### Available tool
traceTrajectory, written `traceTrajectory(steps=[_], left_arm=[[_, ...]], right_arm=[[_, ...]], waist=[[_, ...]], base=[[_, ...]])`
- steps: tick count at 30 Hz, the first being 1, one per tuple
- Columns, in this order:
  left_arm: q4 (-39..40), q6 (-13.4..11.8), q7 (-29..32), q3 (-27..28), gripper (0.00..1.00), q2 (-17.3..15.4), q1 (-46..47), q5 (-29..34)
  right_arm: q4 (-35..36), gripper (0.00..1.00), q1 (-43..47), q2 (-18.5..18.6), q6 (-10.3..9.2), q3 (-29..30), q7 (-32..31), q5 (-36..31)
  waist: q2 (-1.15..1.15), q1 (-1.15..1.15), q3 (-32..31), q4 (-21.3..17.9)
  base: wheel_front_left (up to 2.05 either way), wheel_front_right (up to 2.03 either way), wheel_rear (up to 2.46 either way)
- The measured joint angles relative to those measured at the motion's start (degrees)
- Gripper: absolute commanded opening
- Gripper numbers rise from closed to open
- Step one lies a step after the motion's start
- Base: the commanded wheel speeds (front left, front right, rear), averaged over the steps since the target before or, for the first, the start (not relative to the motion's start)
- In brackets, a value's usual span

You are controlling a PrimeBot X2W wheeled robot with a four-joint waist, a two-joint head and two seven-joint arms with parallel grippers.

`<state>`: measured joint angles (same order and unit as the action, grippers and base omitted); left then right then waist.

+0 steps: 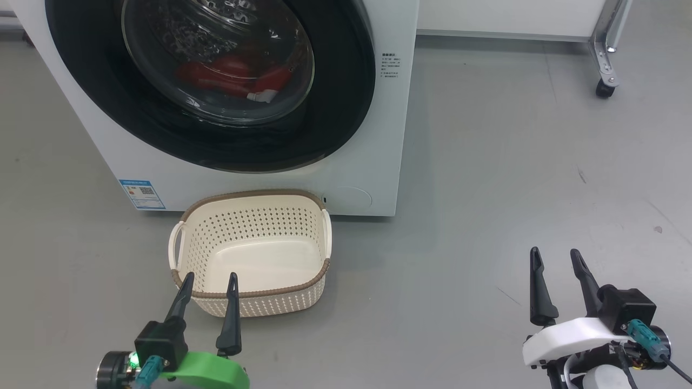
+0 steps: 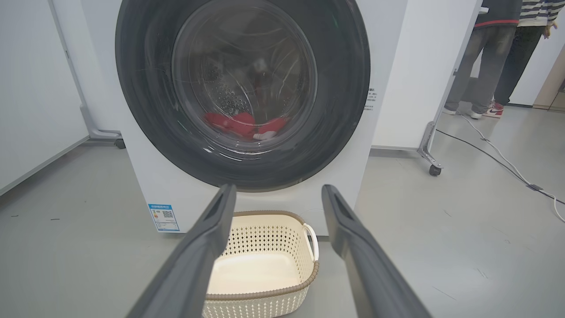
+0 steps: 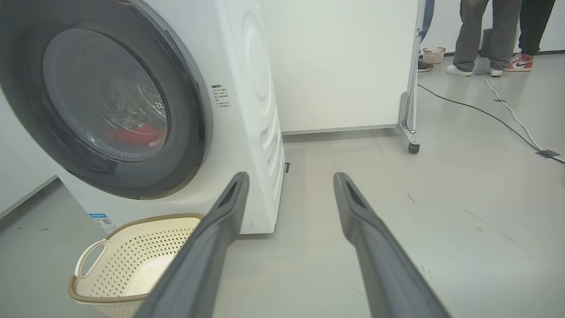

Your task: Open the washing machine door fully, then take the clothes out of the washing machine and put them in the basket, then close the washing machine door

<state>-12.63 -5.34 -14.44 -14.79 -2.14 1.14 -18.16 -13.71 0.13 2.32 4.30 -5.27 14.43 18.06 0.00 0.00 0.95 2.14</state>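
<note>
Nearest me, my left gripper (image 1: pixel 211 275) has its fingers spread wide and holds nothing, its tips crossing the near rim of the basket (image 1: pixel 259 305) in the head view. My right gripper (image 1: pixel 555 251) is equally wide and empty, over the floor (image 1: pixel 486 189) well to the right. The basket stands just before the washing machine (image 1: pixel 386 140). Beyond it the washing machine door (image 1: pixel 346 81) is shut, with the red clothes (image 1: pixel 232 78) low in the drum behind its glass.
</note>
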Motion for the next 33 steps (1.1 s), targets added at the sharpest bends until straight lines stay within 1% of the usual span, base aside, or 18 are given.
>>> traceTrajectory(steps=[23,24,25,33], left_arm=[[-0.43,-0.42,0.0,-0.34,1.0,-0.01,0.02,-0.09],[-0.43,-0.42,0.0,-0.35,1.0,-0.01,0.02,-0.09],[-0.43,-0.42,0.0,-0.37,1.0,-0.01,0.03,-0.09],[0.11,-0.42,0.0,-1.02,1.0,-0.02,0.67,-0.09]], right_arm=[[-0.49,1.0,-0.4,0.0,0.09,-0.11,0.0,0.01],[-0.49,0.26,-0.46,-0.01,0.09,-0.15,0.0,0.0],[-0.43,0.0,-0.53,-0.01,0.09,-0.15,0.0,-0.03],[1.87,0.0,-1.4,0.02,0.16,0.98,0.01,0.04]], waist=[[0.0,0.0,0.34,0.24],[0.0,0.0,0.39,0.28],[0.0,0.0,0.46,0.32],[0.0,0.0,2.48,0.96]], base=[[0.0,0.0,0.0],[0.0,0.0,0.0],[0.0,0.0,0.0],[0.0,0.0,0.0]])
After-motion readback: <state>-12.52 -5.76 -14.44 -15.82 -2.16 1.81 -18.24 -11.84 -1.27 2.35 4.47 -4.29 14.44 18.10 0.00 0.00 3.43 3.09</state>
